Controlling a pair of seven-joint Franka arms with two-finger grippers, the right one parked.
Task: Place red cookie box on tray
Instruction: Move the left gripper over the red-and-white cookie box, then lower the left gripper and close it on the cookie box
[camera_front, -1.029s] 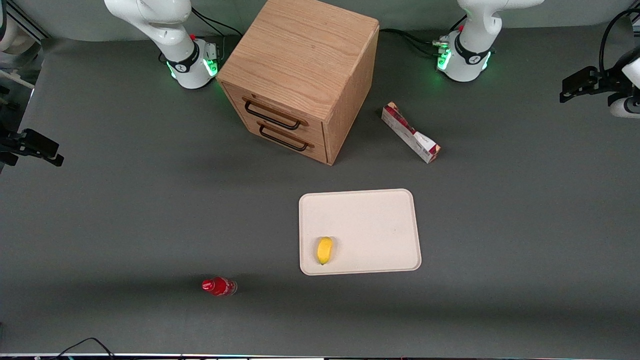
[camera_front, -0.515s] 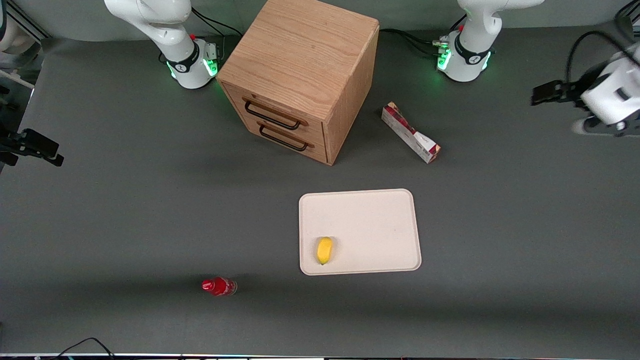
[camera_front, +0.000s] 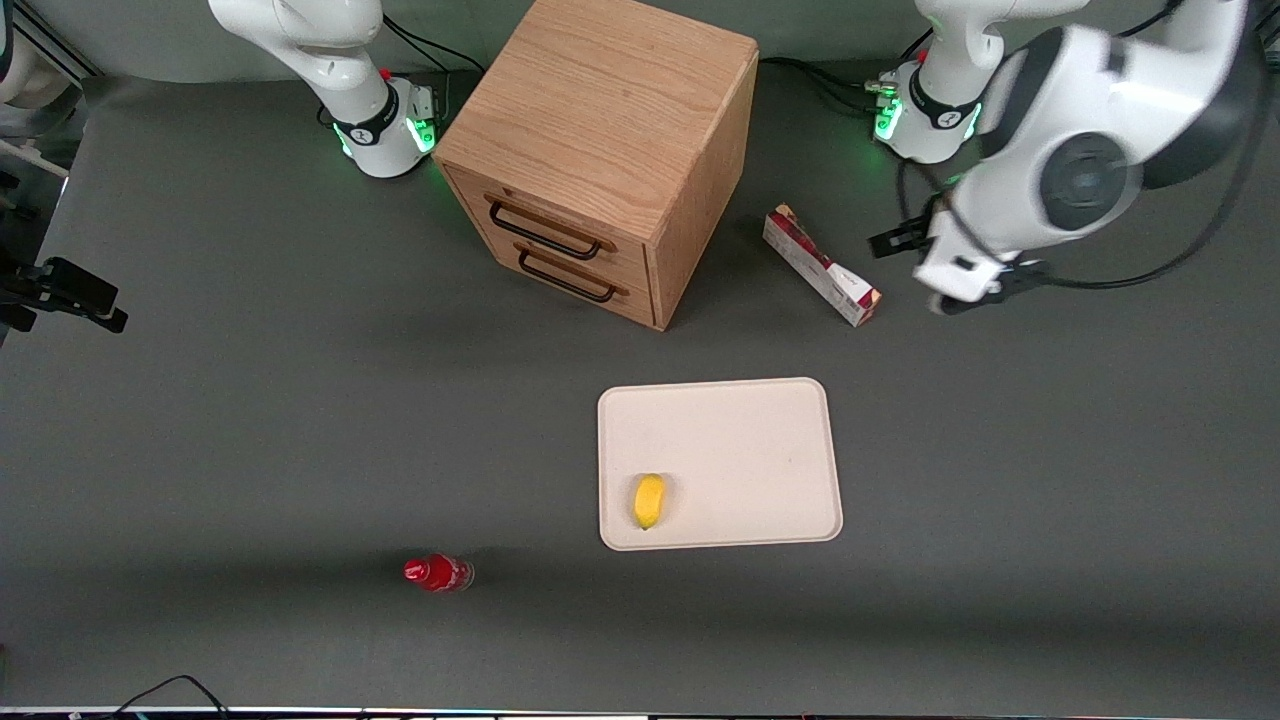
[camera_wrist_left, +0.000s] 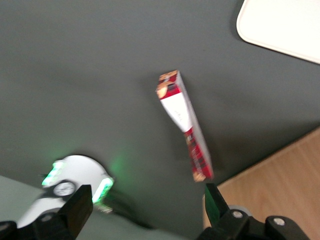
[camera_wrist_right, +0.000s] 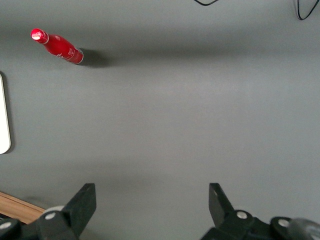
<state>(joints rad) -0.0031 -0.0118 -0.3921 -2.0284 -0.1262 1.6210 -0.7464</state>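
Diagonally laid red cookie box (camera_front: 821, 266), one end toward cabinet (camera_front: 600, 150), other toward tray (camera_front: 720, 400). Gripper (camera_wrist_left: 145, 205) hovering above, fingers spread, seen by wrist and front cameras.

The working left arm reaches out low over the table from its base, its large white wrist joint turned toward the front camera. The hand (camera_front: 915, 262) hangs below that joint, pointing down at the table. In the wrist view its two dark fingers (camera_wrist_left: 75, 212) stand wide apart with nothing between them, and the hand (camera_wrist_left: 145, 207) is raised clear of the table.
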